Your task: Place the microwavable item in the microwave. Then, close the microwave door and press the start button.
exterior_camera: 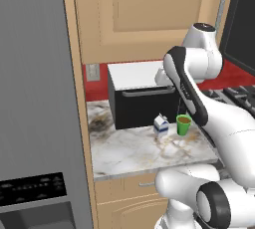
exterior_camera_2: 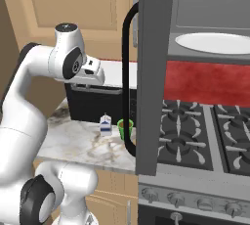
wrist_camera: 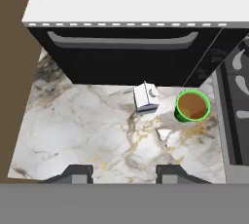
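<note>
Green and tapered, the small cup (wrist_camera: pixel 193 106) holds brown liquid and stands upright on a marble counter (wrist_camera: pixel 82 135), near its right edge by the stove (exterior_camera_2: pixel 205 136). Just to its left, apart from it, stands a white-and-blue milk carton (wrist_camera: pixel 145 97). Behind both, along the counter's back edge, sits a black box oven (wrist_camera: pixel 121 57) with a white top. The gripper (wrist_camera: pixel 124 172) hangs high above the counter's front part with nothing between its fingers, which stand wide apart. Over the stove, the dark grey microwave (exterior_camera_2: pixel 210 18) is open, showing its round white plate (exterior_camera_2: pixel 215 43). Its door (exterior_camera_2: pixel 152 72) swings out toward the counter, its curved black handle (exterior_camera_2: pixel 128 82) facing left.
</note>
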